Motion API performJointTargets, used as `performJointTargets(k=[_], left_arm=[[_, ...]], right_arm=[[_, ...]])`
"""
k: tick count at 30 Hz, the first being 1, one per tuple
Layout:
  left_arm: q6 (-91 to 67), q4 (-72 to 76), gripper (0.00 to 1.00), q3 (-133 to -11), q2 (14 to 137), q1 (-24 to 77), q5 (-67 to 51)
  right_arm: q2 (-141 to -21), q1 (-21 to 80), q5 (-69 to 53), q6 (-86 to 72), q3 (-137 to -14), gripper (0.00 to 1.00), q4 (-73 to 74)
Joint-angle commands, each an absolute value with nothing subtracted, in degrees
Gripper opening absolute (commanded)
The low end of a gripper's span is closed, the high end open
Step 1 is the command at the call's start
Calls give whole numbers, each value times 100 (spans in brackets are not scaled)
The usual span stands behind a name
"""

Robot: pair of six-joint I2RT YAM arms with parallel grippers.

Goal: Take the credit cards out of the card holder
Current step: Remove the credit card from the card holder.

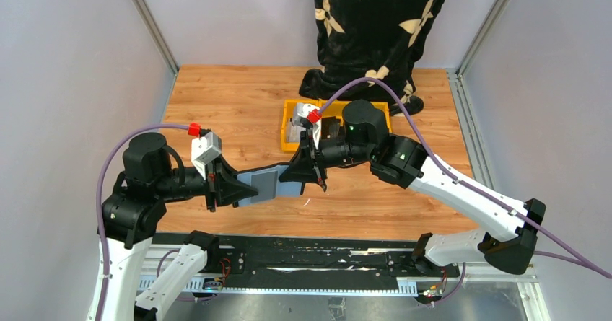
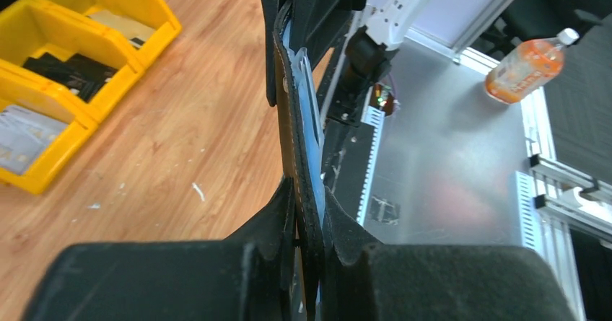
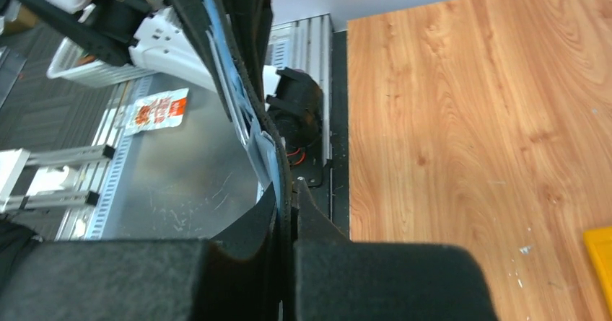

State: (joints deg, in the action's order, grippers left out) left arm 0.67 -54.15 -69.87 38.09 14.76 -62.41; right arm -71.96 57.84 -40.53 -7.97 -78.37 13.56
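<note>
In front of the yellow bins [image 1: 286, 128], the left gripper [image 1: 240, 190] and the right gripper [image 1: 295, 179] are clamping opposite ends of the card holder [image 1: 264, 184], so any pulling should be going straight and gently.

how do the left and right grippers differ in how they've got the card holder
The left gripper pinches the card holder's left end, nearer the table's front edge. The right gripper pinches its right end, closer to the yellow bins. Both sets of fingers are shut on it, holding it spread above the table.
</note>
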Motion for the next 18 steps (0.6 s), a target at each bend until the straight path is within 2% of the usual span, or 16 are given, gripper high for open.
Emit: performJointTargets(k=[1, 11, 18], left_arm=[[465, -5569, 13, -7165, 3708, 1495, -5943], [497, -5767, 31, -7154, 3638, 1494, -6679], [548, -5783, 28, -7234, 3716, 1494, -6458]], right_arm=[[-7161, 5871, -2729, -1186, -7973, 0, 1243], [-7135, 5871, -2823, -1332, -7905, 0, 1094], [-7154, 5949, -3053, -1414, -7962, 0, 1135]])
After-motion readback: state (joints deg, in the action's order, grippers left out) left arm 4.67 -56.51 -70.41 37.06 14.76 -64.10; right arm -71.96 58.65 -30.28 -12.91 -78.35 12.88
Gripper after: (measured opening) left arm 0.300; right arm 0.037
